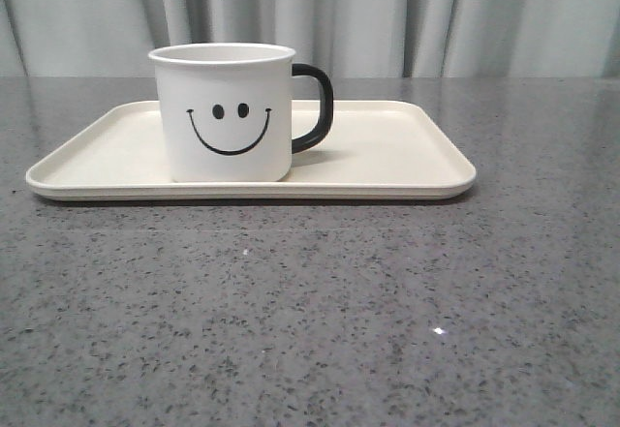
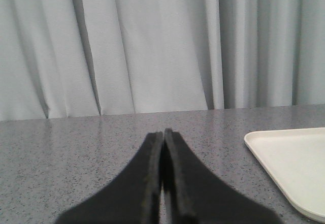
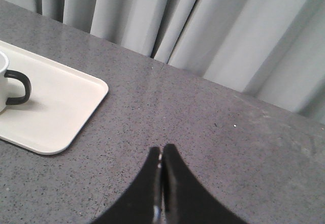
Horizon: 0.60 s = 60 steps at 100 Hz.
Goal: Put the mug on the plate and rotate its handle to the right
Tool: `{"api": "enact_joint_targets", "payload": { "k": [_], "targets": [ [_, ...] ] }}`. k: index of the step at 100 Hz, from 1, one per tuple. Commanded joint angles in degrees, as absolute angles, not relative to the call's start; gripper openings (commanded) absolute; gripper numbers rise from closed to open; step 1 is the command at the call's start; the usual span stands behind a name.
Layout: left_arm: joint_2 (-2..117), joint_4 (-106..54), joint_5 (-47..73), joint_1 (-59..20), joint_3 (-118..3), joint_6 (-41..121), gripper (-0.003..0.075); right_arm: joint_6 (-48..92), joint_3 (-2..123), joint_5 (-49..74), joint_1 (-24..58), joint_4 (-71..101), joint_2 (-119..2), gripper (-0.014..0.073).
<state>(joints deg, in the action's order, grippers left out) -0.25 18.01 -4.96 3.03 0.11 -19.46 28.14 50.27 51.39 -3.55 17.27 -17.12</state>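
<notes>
Right up close, bare grey speckled table (image 1: 310, 330) fills the foreground in the front view, no arm in that shot. Left gripper (image 2: 163, 135) seen only from its own wrist camera: black fingers (image 2: 147, 183) pressed together, nothing between them, tips hanging just over the table surface, well clear of the plate's corner (image 2: 289, 168). Right gripper (image 3: 162, 150) same story from its wrist camera: jaws closed flat against each other, empty, over bare table, apart from the plate's rounded corner (image 3: 76, 107).

Mid table: plate (image 1: 407, 170), cream, rectangular, rounded corners, low rim, lying flat with its long side across the front view. Mug (image 1: 228, 117) stands upright on the plate, on the left half of it, bottom fully inside the rim. White body, black smiley face (image 1: 229, 127) turned toward the front camera. Handle (image 1: 315, 107) black, loop shaped, sticking out to the right side of the mug in the front view; right wrist view catches that same handle (image 3: 18, 87) plus a sliver of white mug wall at the frame edge. Mug interior not visible.

Far back: pale grey curtain (image 1: 387, 11) in vertical folds behind the table edge, across all three views.
</notes>
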Motion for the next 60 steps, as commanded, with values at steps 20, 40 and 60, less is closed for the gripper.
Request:
{"api": "enact_joint_targets", "payload": {
  "k": [20,40,60],
  "targets": [
    [-1.89,17.89,-8.97,3.11,0.5,-19.37,-0.002,28.15,38.97,37.76,-3.57,24.13,-11.64,-0.0058],
    [-1.89,17.89,-8.97,3.11,0.5,-19.37,-0.002,28.15,26.04,25.57,-3.12,31.95,-7.48,-0.0058],
    [-1.89,17.89,-8.97,3.11,0.5,-19.37,-0.002,28.15,15.83,13.29,1.21,35.76,-4.22,-0.0058]
  ]
}}
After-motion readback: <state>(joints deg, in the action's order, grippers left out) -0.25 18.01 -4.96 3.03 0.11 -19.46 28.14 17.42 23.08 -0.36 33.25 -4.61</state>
